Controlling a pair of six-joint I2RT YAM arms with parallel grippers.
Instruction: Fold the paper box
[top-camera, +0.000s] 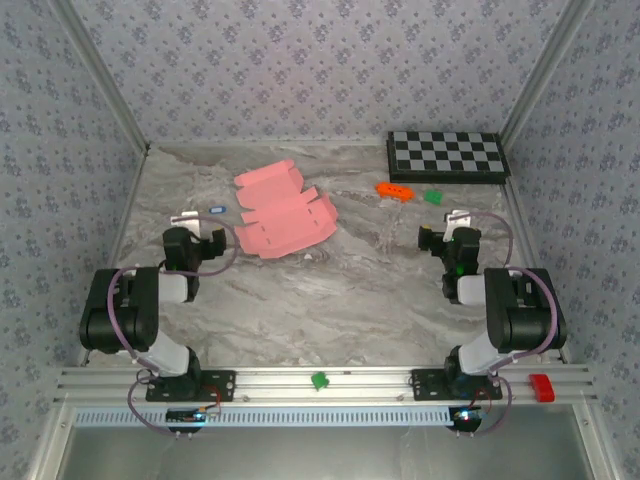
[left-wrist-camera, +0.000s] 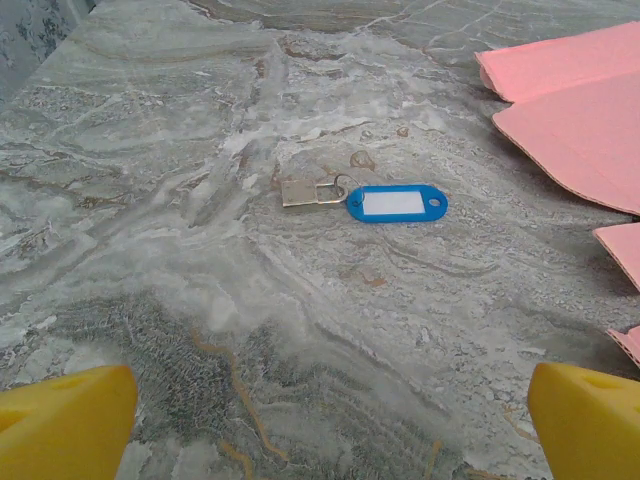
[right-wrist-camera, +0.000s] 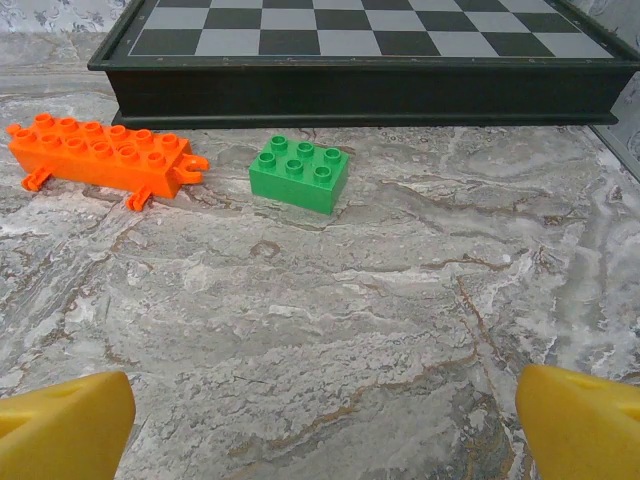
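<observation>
Grey-veined marble tabletop with two arms at its near edge. The left gripper and right gripper each stand with yellow fingers spread wide, holding nothing.

The paper box, a salmon-pink die-cut sheet, lies unfolded and flat ahead of the left gripper and to its right. Its flaps enter the right side of the left wrist view. It lies well to the left of the right gripper, and neither gripper touches it.

A black-framed chessboard lies far ahead of the right gripper. Nearer than the board, a long orange studded brick lies ahead and to the left of that gripper. A green studded brick sits just beside it, almost straight ahead.

A blue key tag, ringed to a small metal piece, lies straight ahead of the left gripper, apart from the sheet.
</observation>
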